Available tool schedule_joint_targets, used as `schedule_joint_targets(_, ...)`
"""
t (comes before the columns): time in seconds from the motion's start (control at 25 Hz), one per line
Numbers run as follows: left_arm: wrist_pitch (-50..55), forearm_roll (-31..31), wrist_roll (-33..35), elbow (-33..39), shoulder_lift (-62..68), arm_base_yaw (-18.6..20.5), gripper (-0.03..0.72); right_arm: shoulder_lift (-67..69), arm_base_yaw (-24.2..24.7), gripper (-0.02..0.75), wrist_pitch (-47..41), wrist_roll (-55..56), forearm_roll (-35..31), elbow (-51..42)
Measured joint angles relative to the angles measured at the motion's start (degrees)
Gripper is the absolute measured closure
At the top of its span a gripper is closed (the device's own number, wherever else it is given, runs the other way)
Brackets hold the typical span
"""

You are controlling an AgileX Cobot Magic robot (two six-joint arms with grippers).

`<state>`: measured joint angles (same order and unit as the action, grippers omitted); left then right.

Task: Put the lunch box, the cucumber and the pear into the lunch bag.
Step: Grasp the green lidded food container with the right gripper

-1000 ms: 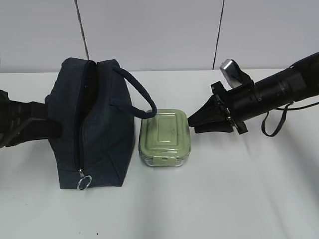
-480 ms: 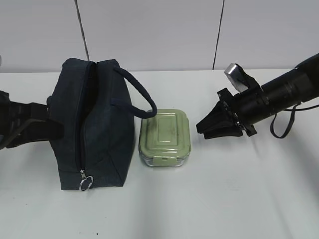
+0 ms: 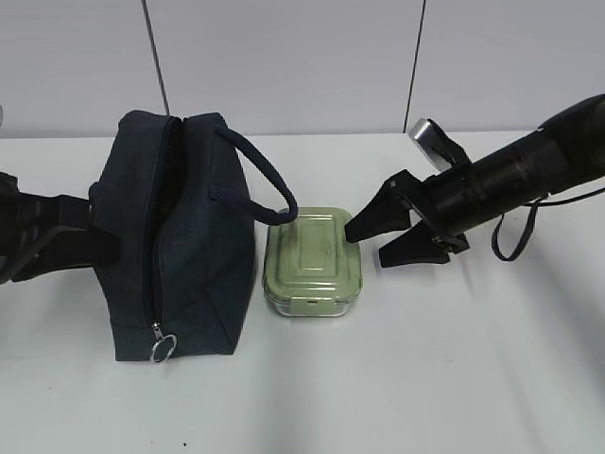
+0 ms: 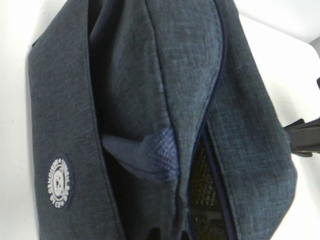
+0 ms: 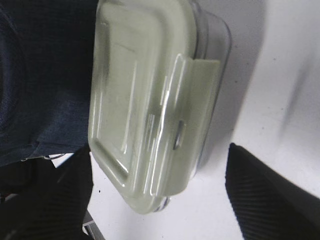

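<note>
- The silver ring pull (image 3: 161, 347) hangs at the near end of the long zipper, nearest the camera in the exterior view, low on the front of the large dark navy fabric lunch bag (image 3: 194, 265).
- That boxy bag stands upright on the white table (image 3: 378, 378), left of centre; its padded loop handle (image 3: 260, 175) arches over toward the right.
- Just beside the bag on its right sits the small clear glass lunch box (image 3: 313, 261) with a sage-green clip-on lid, flat on the table and outside the bag.
- The right gripper (image 3: 376, 236) hovers just right of the box, its two black fingers spread wide apart; the right wrist view shows the box between them, with nothing clamped.
- The left gripper (image 3: 104, 241) presses against the bag's left side; its fingertips are in front of the fabric, and it is closed.
- From the left wrist view the bag's opening gapes slightly, with dark lining (image 4: 202, 187) inside.
- Behind, a pale panelled wall (image 3: 284, 57).
</note>
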<state>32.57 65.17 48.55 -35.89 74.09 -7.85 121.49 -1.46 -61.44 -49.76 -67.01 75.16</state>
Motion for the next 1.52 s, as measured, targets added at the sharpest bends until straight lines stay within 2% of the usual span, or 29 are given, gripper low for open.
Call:
schedule_joint_targets(0.16, 0.00, 0.00, 0.00, 0.00, 0.00, 0.00, 0.702, 0.00, -2.21, 0.100, 3.26, -0.65, -1.47, 0.00)
schedule_joint_targets(0.32, 0.12, 0.00, 0.00, 0.00, 0.00, 0.00, 0.702, 0.23, -2.44, 0.104, 4.89, -0.75, -2.93, 0.00)
schedule_joint_targets(0.56, 0.72, 0.00, 0.00, 0.00, 0.00, 0.00, 0.702, 4.64, -2.44, 0.122, 2.91, -0.75, -8.24, 0.05)
schedule_joint_targets(0.92, 0.92, 0.00, 0.00, 0.00, 0.04, 0.00, 0.702, 8.38, -2.44, 0.143, 2.05, -0.75, -9.65, 2.62)
schedule_joint_targets(1.04, 0.99, 0.00, 0.00, 0.00, 0.04, 0.00, 0.702, 9.13, -2.44, 0.146, 1.24, -0.75, -9.65, 4.32)
schedule_joint_targets(1.16, 1.01, 0.00, 0.00, 0.00, 0.04, 0.00, 0.702, 9.13, -2.44, 0.183, -0.31, -0.75, -9.32, 5.85)
schedule_joint_targets(1.32, 1.06, 0.00, 0.00, 0.00, 0.04, 0.00, 0.702, 9.13, -2.44, 0.262, -1.17, -0.75, -5.78, 6.63)
schedule_joint_targets(1.52, 1.00, 0.00, 0.00, 0.00, 0.04, 0.00, 0.702, 9.13, -2.44, 0.279, -2.71, -0.30, -2.49, 6.85)
